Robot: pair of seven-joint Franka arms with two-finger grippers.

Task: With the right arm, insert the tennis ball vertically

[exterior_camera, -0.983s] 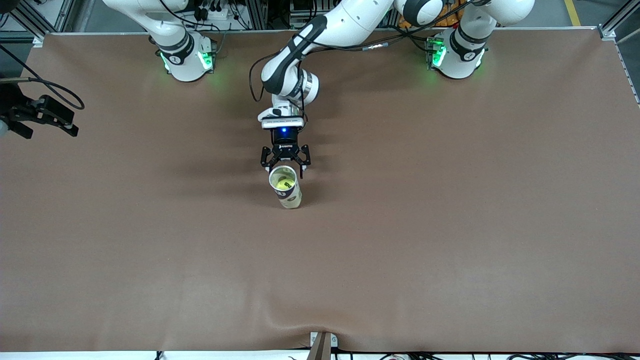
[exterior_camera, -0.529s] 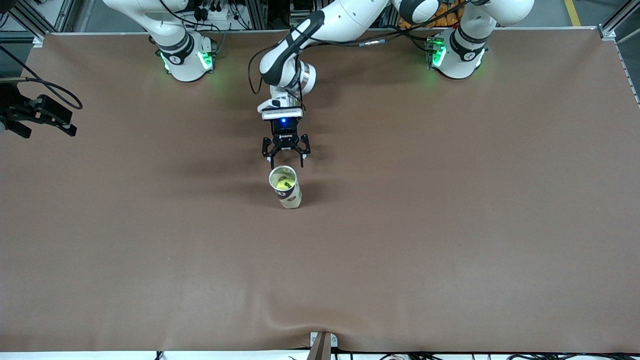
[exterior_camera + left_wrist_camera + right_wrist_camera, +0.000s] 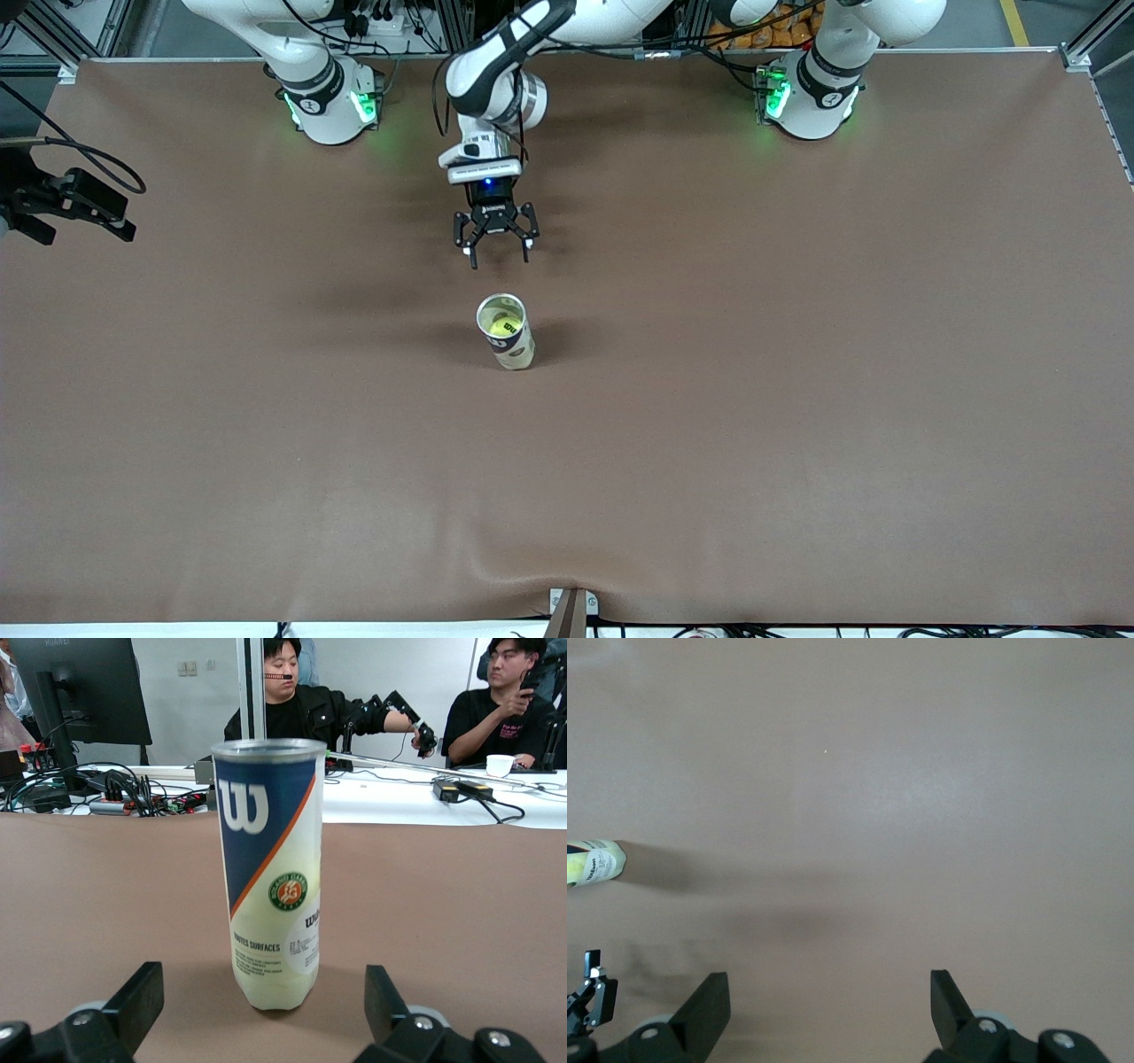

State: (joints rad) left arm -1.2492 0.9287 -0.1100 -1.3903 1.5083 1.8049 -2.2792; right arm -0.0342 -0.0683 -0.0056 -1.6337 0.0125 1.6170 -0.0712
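Since a second ago, left pincer (image 3: 497, 255) has backed off the can (image 3: 506, 332) toward the bases; now over bare desk (image 3: 797, 399), fingers apart, empty. Going across the front view: right pincer (image 3: 824, 1010) parked above the desk near its left edge at the right arm's end, fingers apart, holding nothing, waiting. Can stands upright mid-desk, open-topped, tennis ball (image 3: 497, 322) already inside. I judge insertion done, left arm retreating.

Tall clear plastic tennis-ball can (image 3: 268, 873) with blue and white label standing upright on brown table cover (image 3: 461, 895), centred ahead of the left gripper (image 3: 266, 1014), its two black fingers (image 3: 133, 1005) spreading wide, touching nothing
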